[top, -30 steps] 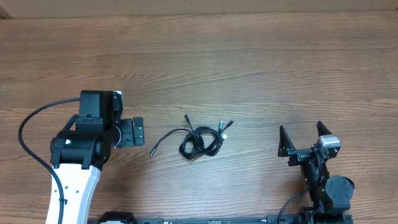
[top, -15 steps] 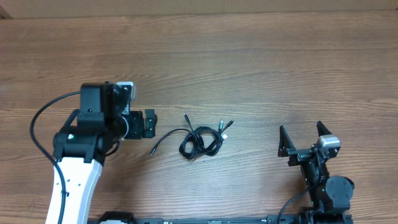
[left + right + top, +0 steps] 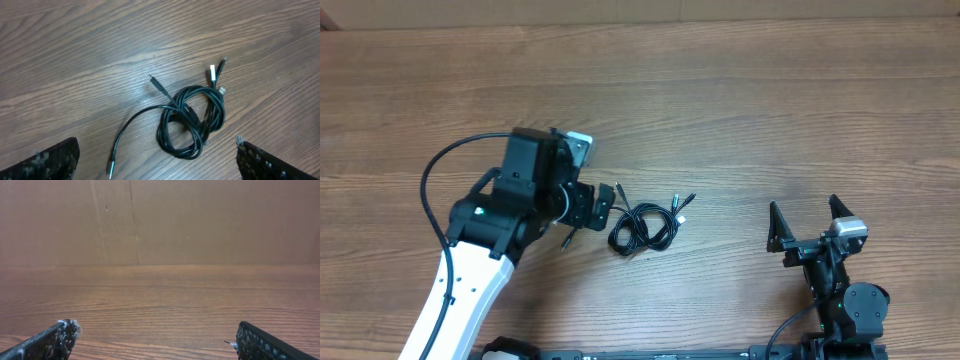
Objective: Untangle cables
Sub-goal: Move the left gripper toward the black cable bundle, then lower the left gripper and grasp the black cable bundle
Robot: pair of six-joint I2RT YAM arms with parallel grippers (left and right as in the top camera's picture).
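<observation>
The left gripper (image 3: 603, 203) hangs over the wooden table (image 3: 750, 110) with its jaws spread wide and nothing between them, just left of the cables (image 3: 642, 228). The cables lie near the table's middle as a tight coil of black loops. One loose tail (image 3: 125, 132) runs out leftward toward that claw, and short plug ends (image 3: 212, 72), one silver-tipped, stick out at the coil's upper right. Well apart to the right, the right gripper (image 3: 805, 222) also stands wide and empty.

Light even and diffuse, moderately bright, warm cast over the bench (image 3: 740, 100). Shadows soft, faint beneath the cables (image 3: 190, 117). Overhead sharp. Left wrist view: cables crisp, fingers (image 3: 47, 161) at near edge blurred. Right wrist view: far backdrop soft.
</observation>
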